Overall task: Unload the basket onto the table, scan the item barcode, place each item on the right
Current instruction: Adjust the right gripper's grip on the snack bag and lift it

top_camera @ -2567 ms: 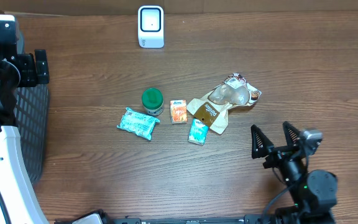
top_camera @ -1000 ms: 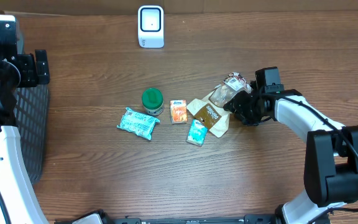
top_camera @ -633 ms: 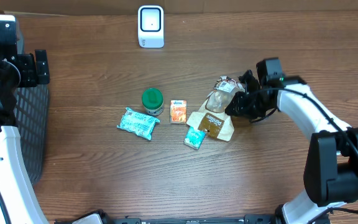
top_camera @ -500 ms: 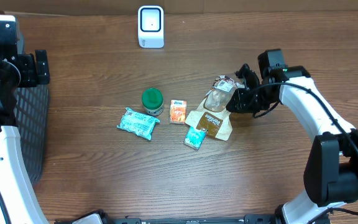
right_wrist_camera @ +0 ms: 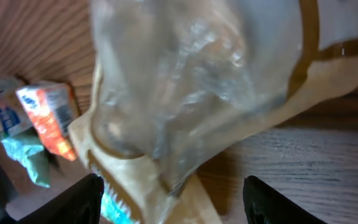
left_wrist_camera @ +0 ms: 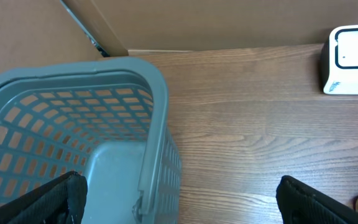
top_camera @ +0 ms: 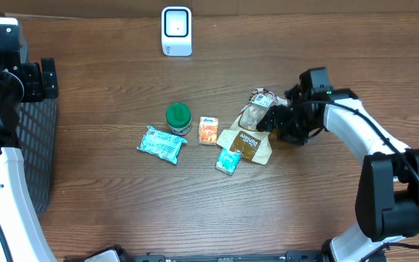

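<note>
Right gripper (top_camera: 273, 122) at bag (top_camera: 253, 115), wood table (top_camera: 108, 204).

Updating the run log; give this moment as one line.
left pincer: open near basket | right pincer: open at bag | scanner: untouched

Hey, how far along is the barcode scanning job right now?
Done: nothing looks scanned; all items lie on the wooden table, apart from the white box-shaped scanner. In hand: the right claw stands at the clear-and-brown plastic bag, fingers spread either side of it. Left: grip the bag, carry it to the scanner, show its barcode. The left claw hangs open above the grey plastic basket.
</note>
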